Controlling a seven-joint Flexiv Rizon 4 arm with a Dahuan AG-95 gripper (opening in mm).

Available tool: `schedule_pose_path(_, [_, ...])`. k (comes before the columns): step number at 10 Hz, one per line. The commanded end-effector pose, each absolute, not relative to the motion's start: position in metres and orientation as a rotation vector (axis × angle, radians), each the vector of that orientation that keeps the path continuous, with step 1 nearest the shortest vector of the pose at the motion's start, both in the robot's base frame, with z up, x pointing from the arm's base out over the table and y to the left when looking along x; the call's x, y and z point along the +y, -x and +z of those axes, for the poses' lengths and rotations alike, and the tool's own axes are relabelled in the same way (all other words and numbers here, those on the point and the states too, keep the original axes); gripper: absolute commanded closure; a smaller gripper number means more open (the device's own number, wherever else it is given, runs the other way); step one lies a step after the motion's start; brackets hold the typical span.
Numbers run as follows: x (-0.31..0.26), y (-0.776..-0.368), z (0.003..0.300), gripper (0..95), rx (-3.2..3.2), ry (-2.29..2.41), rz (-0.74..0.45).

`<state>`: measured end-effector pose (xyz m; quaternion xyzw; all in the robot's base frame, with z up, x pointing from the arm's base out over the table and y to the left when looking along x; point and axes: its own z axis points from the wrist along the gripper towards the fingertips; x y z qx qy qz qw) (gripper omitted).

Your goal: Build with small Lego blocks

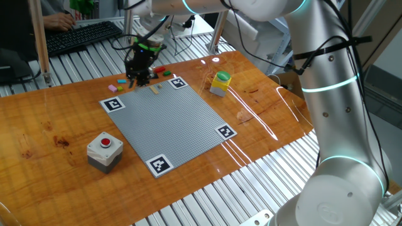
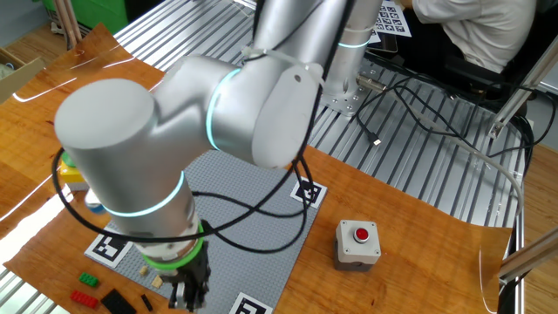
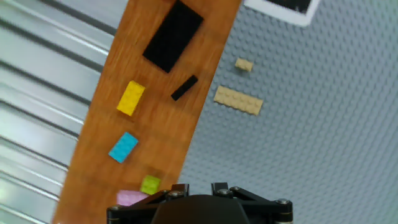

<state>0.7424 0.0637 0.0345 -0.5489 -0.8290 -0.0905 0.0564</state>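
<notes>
**mo:** Red button box (image 1: 104, 151) is sitting closest to the near edge; the gripper (image 1: 141, 76) is hovering at the far edge by loose small Lego blocks (image 1: 117, 86).

**jk:** Other side, it's hanging beside the red and green bricks (image 2: 85, 289). Fingers?

**mo:** Can't tell how far open, but they're empty. Hand view's showing a yellow brick (image 3: 130, 98) lying off the grey baseplate (image 3: 311, 124), probably for easy picking.

Small Lego blocks are seen in the hand view: a large black plate (image 3: 173, 35), a thin black brick (image 3: 184, 88), a yellow brick (image 3: 130, 98), a blue brick (image 3: 123, 147), a green brick (image 3: 150, 184) and a pink brick (image 3: 130, 197) lie flat on the wood. A long tan plate (image 3: 238, 101) and a small tan brick (image 3: 244, 65) are set on the grey studded baseplate (image 3: 323, 112).
</notes>
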Motion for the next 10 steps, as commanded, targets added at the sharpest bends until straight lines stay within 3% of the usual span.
schedule_pose_path(1, [0.073, -0.757, 0.031, 76.0, -2.408, 1.847, -0.290])
schedule_pose_path(10, [0.083, -0.792, 0.030, 76.0, -2.201, 2.124, -0.305])
